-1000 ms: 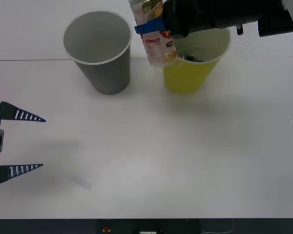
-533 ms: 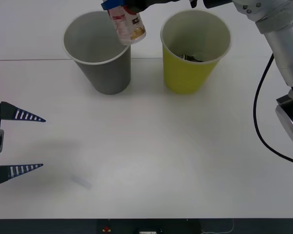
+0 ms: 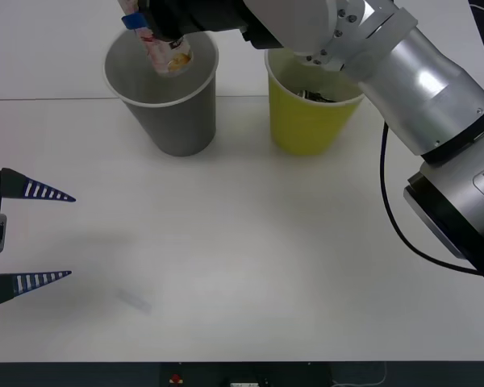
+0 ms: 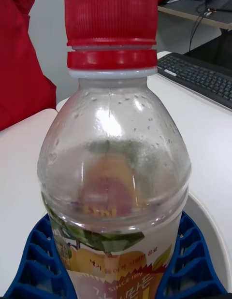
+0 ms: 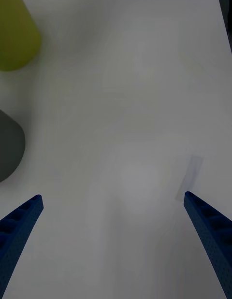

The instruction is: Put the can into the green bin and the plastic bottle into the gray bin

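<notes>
Your right gripper [image 3: 149,24] is clamped around the plastic bottle [image 3: 164,50], blue fingers [image 4: 38,260] pressing both sides of its label, red cap up. You hold the bottle tilted over the open mouth of the gray bin [image 3: 163,89], its lower end dipping inside the rim. The green bin [image 3: 313,105] stands just beside the gray one on the white table [image 3: 266,242]. Your left gripper [image 3: 28,235] rests well apart near the table's left edge, fingers spread wide and empty.

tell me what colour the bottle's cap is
Red; the plastic bottle cap shows best in the right wrist view.
</notes>
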Controlling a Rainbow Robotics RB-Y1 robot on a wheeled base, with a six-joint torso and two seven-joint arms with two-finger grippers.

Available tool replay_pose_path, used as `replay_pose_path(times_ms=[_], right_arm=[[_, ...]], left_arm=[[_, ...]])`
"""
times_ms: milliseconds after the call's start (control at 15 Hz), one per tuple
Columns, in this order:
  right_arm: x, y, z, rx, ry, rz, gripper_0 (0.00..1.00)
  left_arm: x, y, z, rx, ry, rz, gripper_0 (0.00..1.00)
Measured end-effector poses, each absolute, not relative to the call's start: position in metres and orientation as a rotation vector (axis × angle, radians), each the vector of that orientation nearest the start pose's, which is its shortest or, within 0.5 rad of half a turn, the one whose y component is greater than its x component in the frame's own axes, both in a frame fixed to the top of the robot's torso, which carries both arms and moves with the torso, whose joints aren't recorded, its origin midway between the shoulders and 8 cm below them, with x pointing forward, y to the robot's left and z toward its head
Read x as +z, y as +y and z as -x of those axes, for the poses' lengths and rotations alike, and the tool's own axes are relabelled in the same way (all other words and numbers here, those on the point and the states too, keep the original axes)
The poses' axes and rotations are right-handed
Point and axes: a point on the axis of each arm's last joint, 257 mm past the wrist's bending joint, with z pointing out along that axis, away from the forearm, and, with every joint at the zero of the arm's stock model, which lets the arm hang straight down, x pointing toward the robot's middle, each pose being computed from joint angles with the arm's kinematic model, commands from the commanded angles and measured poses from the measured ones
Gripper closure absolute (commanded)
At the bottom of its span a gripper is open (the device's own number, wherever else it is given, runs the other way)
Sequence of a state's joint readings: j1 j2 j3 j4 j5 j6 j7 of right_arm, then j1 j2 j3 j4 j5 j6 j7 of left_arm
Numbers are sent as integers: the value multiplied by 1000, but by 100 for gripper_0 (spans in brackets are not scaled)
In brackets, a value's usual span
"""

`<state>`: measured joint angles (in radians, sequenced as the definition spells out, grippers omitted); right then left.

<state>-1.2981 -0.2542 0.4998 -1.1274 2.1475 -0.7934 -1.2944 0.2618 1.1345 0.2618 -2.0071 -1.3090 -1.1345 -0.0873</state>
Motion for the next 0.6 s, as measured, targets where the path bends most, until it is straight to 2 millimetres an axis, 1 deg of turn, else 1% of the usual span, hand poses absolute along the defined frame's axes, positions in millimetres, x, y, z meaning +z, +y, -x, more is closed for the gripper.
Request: replay_pose_path(times_ms=[67,133,200,267,333,600], right_arm=[[40,158,-600,463,1621,1008,97],[39,160,-601,461,1621,1007,84],[40,160,-602,460,1620,1008,57],[40,161,-602,457,1617,1010,8],[41,161,-602,454,1613,1014,0],[41,161,-602,455,1610,1016,0]], left_arm=[[-167,286,-341,-118,1444,-1762,0],[-167,286,-341,-118,1444,-1762,0],[-167,286,-341,-118,1444,-1762,0],[-167,286,-341,-118,1444,-1762,0],[-167,286,-341,-118,1444,-1762,0],[-167,286,-341,-118,1444,-1762,0]])
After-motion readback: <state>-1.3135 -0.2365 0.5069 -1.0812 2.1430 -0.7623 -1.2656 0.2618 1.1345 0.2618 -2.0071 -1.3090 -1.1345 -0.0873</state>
